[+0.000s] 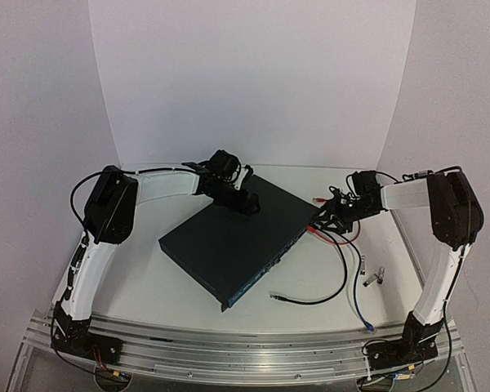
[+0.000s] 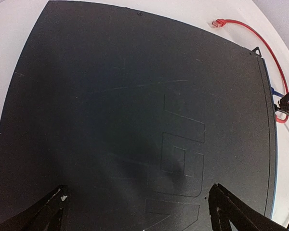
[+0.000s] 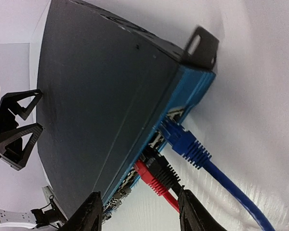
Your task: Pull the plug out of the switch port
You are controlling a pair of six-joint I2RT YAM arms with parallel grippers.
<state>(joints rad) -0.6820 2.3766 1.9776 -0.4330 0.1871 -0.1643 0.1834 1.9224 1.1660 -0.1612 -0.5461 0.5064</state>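
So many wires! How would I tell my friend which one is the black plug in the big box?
Find the big dark switch on the table, then follow its blue front face to the corner with the metal bracket. Three plugs sit there: the blue plug nearest the bracket, the black plug next, and the red plug tight against it.

No legible text was found; faint embossed characters on the top of the switch (image 2: 135, 120) could not be read.
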